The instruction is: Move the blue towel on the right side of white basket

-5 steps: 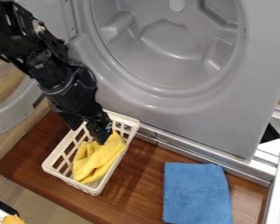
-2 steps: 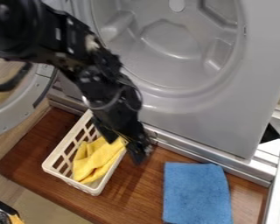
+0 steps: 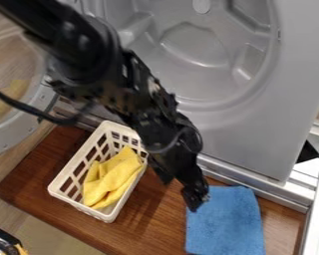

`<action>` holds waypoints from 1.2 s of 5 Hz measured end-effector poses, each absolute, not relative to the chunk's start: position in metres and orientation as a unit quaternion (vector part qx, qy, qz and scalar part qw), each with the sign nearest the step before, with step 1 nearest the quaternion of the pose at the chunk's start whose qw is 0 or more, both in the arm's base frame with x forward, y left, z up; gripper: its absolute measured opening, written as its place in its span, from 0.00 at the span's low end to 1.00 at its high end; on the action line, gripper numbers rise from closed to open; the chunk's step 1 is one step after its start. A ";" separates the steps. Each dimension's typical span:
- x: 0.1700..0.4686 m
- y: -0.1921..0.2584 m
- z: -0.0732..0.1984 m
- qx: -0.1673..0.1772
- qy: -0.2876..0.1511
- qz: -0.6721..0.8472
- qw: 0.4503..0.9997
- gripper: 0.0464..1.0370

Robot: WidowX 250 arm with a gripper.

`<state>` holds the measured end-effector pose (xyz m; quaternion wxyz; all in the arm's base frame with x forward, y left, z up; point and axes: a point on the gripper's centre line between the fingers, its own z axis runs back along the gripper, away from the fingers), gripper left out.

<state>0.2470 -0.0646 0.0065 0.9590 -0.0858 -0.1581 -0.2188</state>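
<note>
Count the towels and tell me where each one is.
2: the blue towel lies on the wooden board, right of the white basket; the yellow towel is bunched inside the basket. Another could be hidden beneath the yellow one.

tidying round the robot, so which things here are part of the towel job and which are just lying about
Part of the job:
blue towel
white basket

Just there:
yellow cloth in the basket
front-loading laundry machine
brown wooden board
</note>
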 end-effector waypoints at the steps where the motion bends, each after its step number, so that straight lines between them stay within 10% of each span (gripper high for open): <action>1: 0.259 -0.087 -0.016 -0.090 -0.154 -0.247 0.953 0.96; 6: 0.275 -0.102 -0.067 -0.033 -0.105 -0.257 0.960 0.96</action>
